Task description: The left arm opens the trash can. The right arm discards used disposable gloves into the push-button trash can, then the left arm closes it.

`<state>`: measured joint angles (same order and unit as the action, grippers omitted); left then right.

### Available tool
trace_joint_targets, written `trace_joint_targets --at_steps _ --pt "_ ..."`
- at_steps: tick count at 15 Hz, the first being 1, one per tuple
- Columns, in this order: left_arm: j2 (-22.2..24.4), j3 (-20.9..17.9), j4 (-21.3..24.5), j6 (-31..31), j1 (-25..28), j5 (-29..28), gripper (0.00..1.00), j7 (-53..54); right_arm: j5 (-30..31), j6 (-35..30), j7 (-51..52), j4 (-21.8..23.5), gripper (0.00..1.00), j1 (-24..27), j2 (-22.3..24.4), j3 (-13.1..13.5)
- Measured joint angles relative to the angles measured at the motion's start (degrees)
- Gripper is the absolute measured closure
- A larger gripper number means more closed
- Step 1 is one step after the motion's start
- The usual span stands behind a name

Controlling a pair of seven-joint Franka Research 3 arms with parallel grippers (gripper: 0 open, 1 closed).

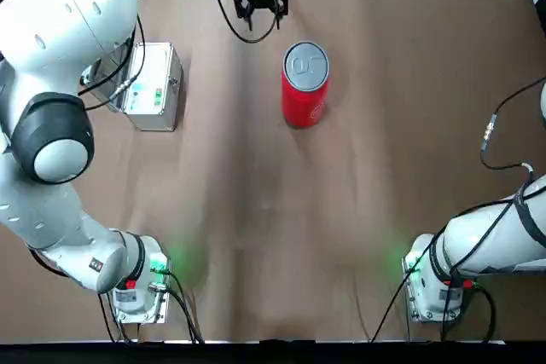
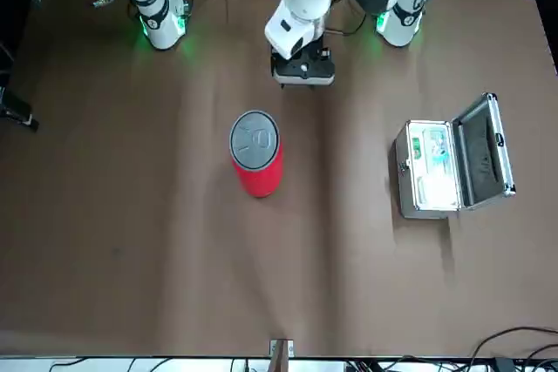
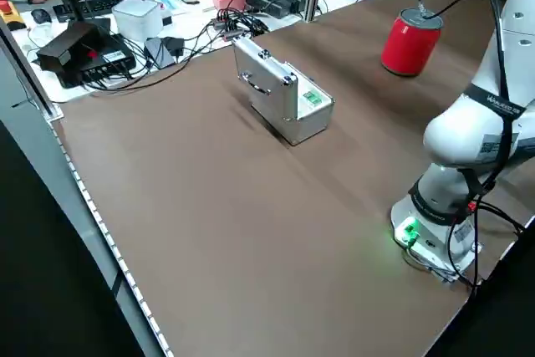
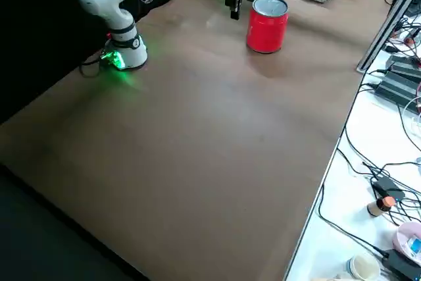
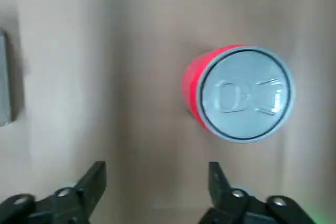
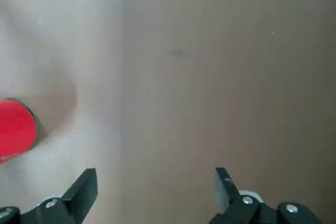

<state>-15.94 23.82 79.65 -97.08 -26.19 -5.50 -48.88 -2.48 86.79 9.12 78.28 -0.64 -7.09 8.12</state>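
The red trash can (image 1: 304, 87) stands upright a little above the middle of the overhead frame, its round silver-grey lid (image 5: 245, 94) sitting flat and shut, so by my reckoning the very first step, opening it, is the one in hand. The left gripper (image 5: 155, 182) hangs above the table just beside the can, not over it, its two fingers spread wide with nothing between them (in the front view it shows as a dark block just above the can, toward the top centre). The next move, I judge, calls for it to shift over the lid and press down squarely on it. The right gripper (image 6: 155, 184) hangs well off over bare brown cloth, jaws likewise spread and empty, the can only peeking in at its view's left edge. I can find no gloves anywhere. A silver hinged case (image 2: 449, 167) stands open at the right of the front view.
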Motion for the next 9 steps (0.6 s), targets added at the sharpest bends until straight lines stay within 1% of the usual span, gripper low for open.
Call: trace_joint_targets --at_steps 1,2,6,9 --pt "0.05 -0.01 0.02 1.67 0.45 0.0 0.07 0.04 0.0 0.0 0.0 0.0 0.01 0.0 0.03 0.0" --pt "0.05 -0.04 0.09 3.37 0.78 0.0 0.01 0.1 0.0 0.0 0.0 0.0 0.01 0.0 0.06 0.0" --pt "0.05 -0.48 0.43 6.36 2.82 -0.02 0.01 0.64 0.0 0.0 0.0 0.0 0.01 0.0 0.1 0.0" --pt "0.43 -0.57 0.39 8.69 7.0 -0.03 0.01 6.0 0.0 0.01 0.0 -0.01 0.01 -0.01 0.11 -0.04"
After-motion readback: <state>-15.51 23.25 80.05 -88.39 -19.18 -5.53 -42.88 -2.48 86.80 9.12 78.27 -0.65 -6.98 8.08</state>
